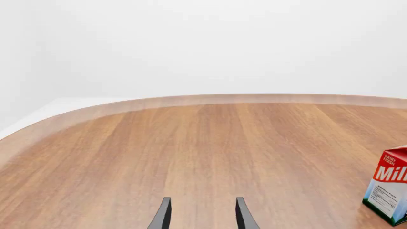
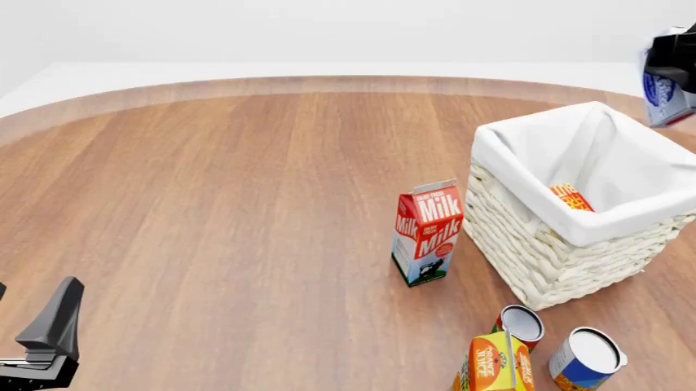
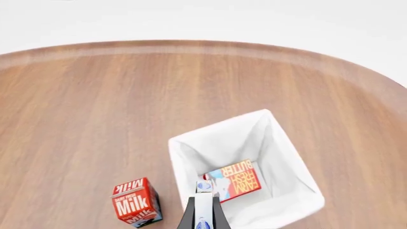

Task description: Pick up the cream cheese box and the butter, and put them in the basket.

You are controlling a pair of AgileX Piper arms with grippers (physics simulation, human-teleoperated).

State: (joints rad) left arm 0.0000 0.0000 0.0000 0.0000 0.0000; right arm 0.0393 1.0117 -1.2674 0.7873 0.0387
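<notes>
Nearest the camera in the front view, the left claw point(image 2: 44, 342) sits low at the near left corner over bare counter point(image 2: 218, 212); its wrist view shows the two dark fingers point(image 1: 161, 215) parted with nothing between them. At the near right edge stand an orange juice carton point(image 2: 495, 365) and two cans, one red-sided point(image 2: 521, 325) and one blue-sided point(image 2: 586, 356), close together just in front of the basket. Farther in, the milk carton point(image 2: 428, 232) stands upright, just beside the basket's left wall but apart from it. The basket point(image 2: 544, 252) sits on the right side of the counter, and the butter point(image 3: 233, 181) lies flat on its lined floor, label up; in the front view only a red-orange corner point(image 2: 570, 197) shows above the rim. Farthest off, at the upper right edge, the right claw point(image 3: 203, 212) hangs above the basket's opening, closed on the cream cheese box point(image 3: 203, 210), a narrow white and pale-blue piece pinched between the fingers. The front view shows that box only as a blurred blue-white patch point(image 2: 661, 96), so its orientation is uncertain.
</notes>
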